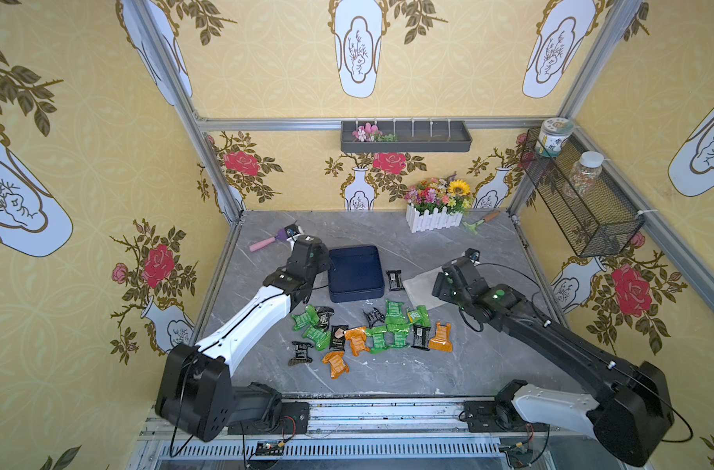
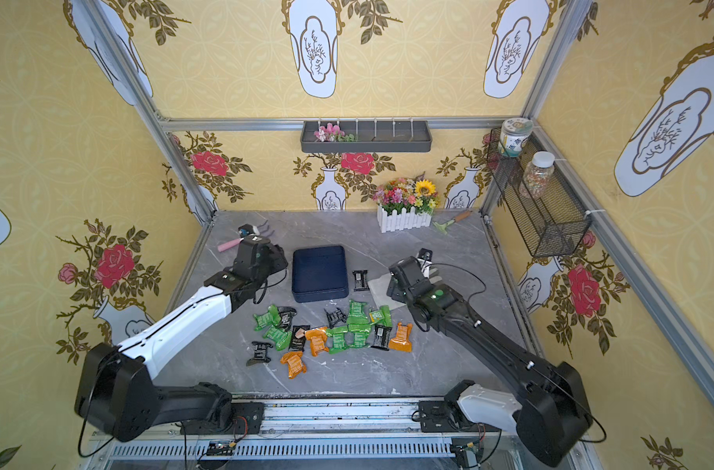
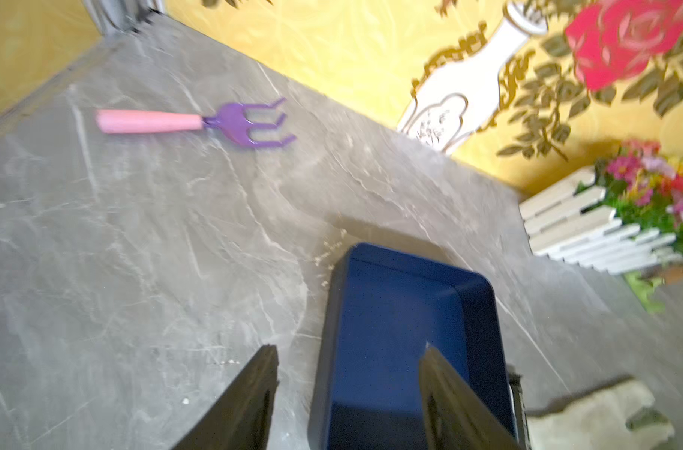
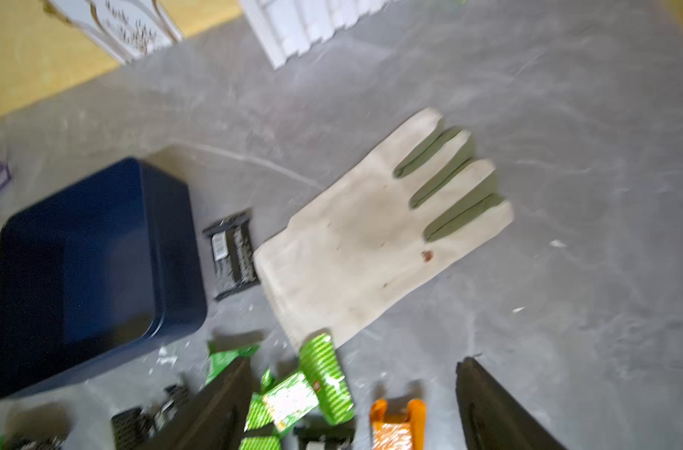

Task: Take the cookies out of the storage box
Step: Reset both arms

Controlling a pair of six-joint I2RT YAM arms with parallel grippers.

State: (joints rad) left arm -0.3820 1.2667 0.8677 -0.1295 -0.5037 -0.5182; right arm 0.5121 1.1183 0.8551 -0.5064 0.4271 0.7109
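Note:
The storage box (image 1: 355, 272) (image 2: 319, 272) is a navy square box on the grey table, and its inside (image 3: 394, 311) looks bare. The cookies lie loose on the table in front of it: green (image 1: 394, 311), orange (image 1: 336, 363) and black (image 1: 301, 353) foil packets. One black packet (image 1: 395, 280) (image 4: 234, 259) lies beside the box's right wall. My left gripper (image 3: 348, 350) is open, one finger over the table and one over the box's inside, astride its left wall. My right gripper (image 4: 356, 360) is open above green (image 4: 324, 378) and orange (image 4: 396, 422) packets and holds nothing.
A pale work glove (image 4: 371, 233) (image 1: 418, 285) lies flat right of the box, under my right wrist. A pink-handled purple fork (image 3: 192, 120) lies at the back left. A white-fenced flower planter (image 1: 434, 217) and a small trowel (image 1: 481, 221) stand at the back. A wire basket (image 1: 583, 199) hangs on the right wall.

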